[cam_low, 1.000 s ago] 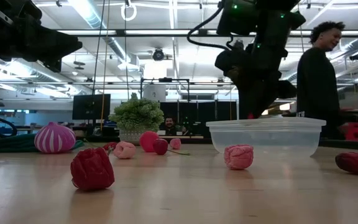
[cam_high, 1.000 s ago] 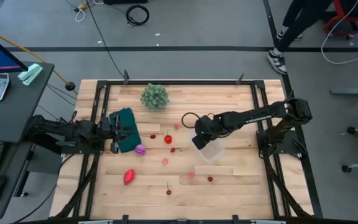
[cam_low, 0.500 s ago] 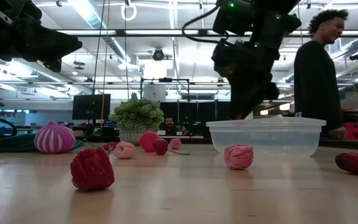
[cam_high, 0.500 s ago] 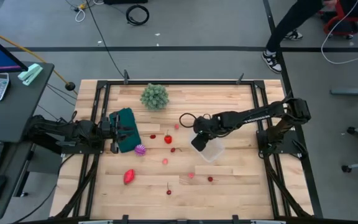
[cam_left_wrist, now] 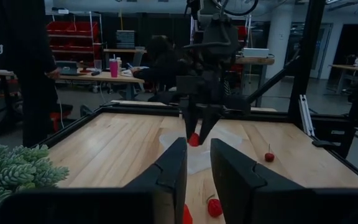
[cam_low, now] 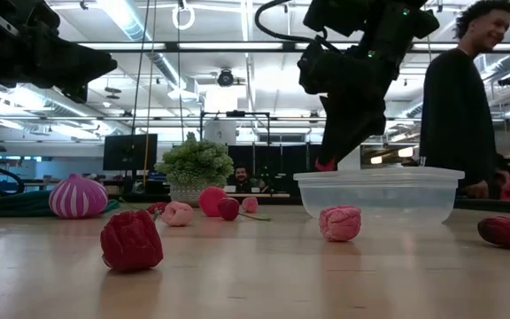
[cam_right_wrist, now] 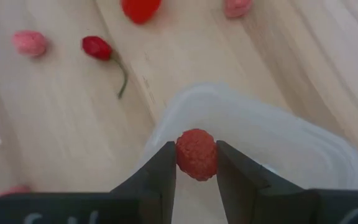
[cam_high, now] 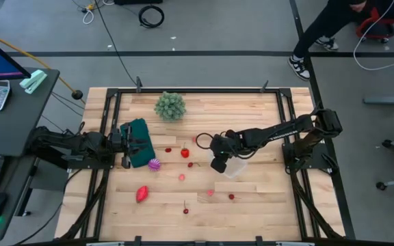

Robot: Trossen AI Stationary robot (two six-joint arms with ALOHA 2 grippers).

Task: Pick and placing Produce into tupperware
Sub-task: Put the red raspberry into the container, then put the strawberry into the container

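Berry (cam_right_wrist: 196,154) being pinched between the right gripper (cam_right_wrist: 195,163) fingers, now swinging left and hanging over the near edge of the tupperware (cam_right_wrist: 303,143) mid-frame, nearly ready for dropping, left gripper (cam_left_wrist: 197,163) waiting mostly closed at left.

One tupperware (cam_high: 234,166), one plant clump (cam_high: 170,106), one cloth (cam_high: 140,142)

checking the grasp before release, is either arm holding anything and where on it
The right gripper pinches a red raspberry by its two sides, above the tupperware. The left gripper is mostly closed and holds nothing.
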